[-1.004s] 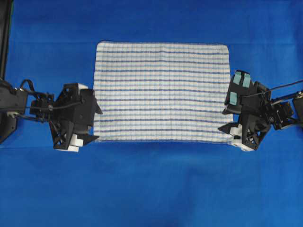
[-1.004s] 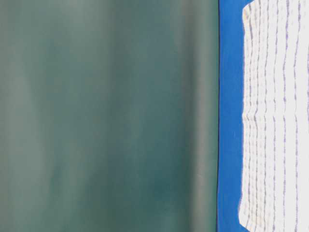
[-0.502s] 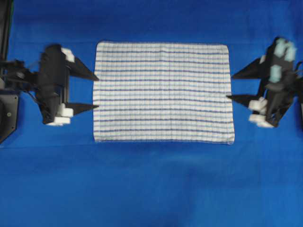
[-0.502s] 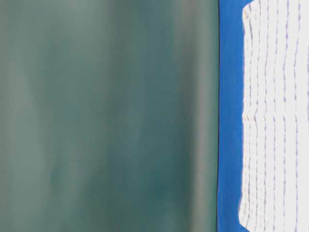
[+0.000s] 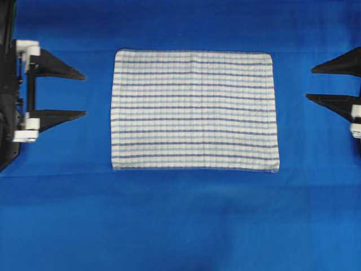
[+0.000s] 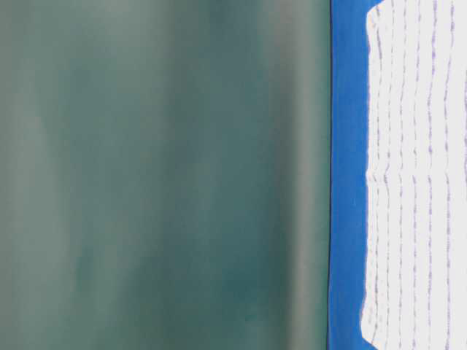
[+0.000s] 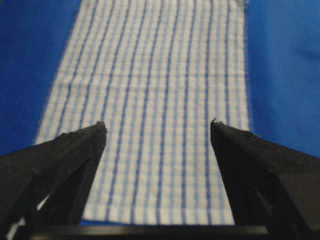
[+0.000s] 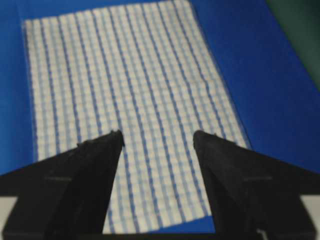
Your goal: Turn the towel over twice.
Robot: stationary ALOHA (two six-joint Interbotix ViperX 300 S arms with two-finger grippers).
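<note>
Blue cloth (image 5: 180,226) carries our towel (image 5: 194,110) flat at frame centre (both grippers, left (image 5: 84,95) and right (image 5: 309,83), wide open, empty), so uneven corner pinches could bunch it.

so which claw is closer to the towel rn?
Left, slightly. The left claw sits open off the towel's left short edge with a modest gap; the right claw sits open off the right edge, a bit farther out. Neither touches it.
</note>
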